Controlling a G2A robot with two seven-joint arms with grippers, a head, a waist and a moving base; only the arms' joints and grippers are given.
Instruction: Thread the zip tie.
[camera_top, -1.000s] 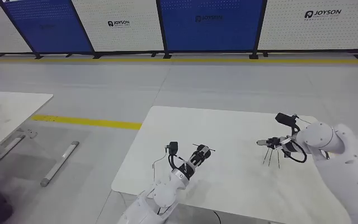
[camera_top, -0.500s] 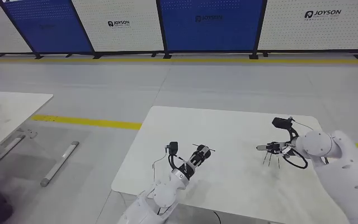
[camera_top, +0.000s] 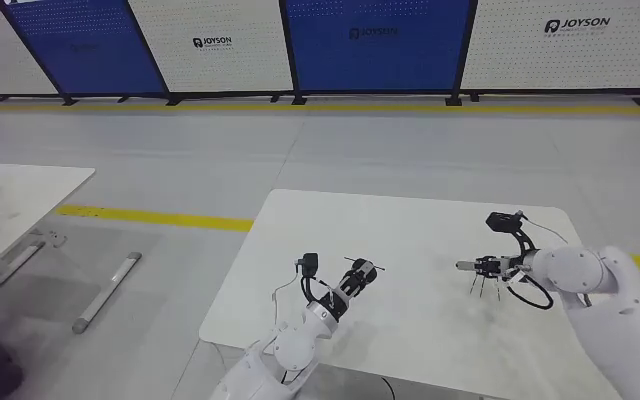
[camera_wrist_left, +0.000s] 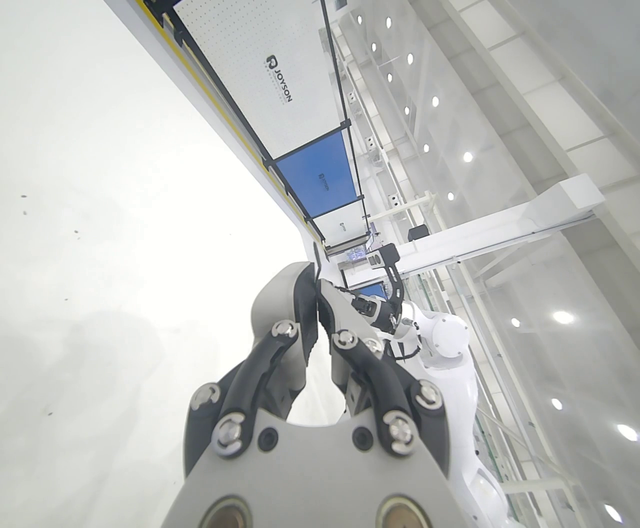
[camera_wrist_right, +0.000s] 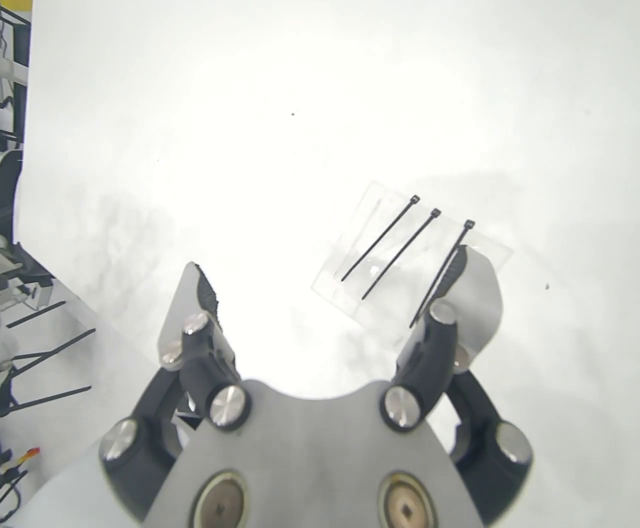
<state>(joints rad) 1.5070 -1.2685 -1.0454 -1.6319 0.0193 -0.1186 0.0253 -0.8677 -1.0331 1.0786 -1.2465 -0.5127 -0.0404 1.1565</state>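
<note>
The wide-spread right pincer should be shifted until the zip tie beside one finger is centred, then closed.

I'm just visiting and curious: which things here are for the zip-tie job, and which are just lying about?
For the job: three zip ties on a clear sheet; open right gripper; shut left gripper, pinching a thin black strip.
Lying about: pole on the floor; side table.
</note>
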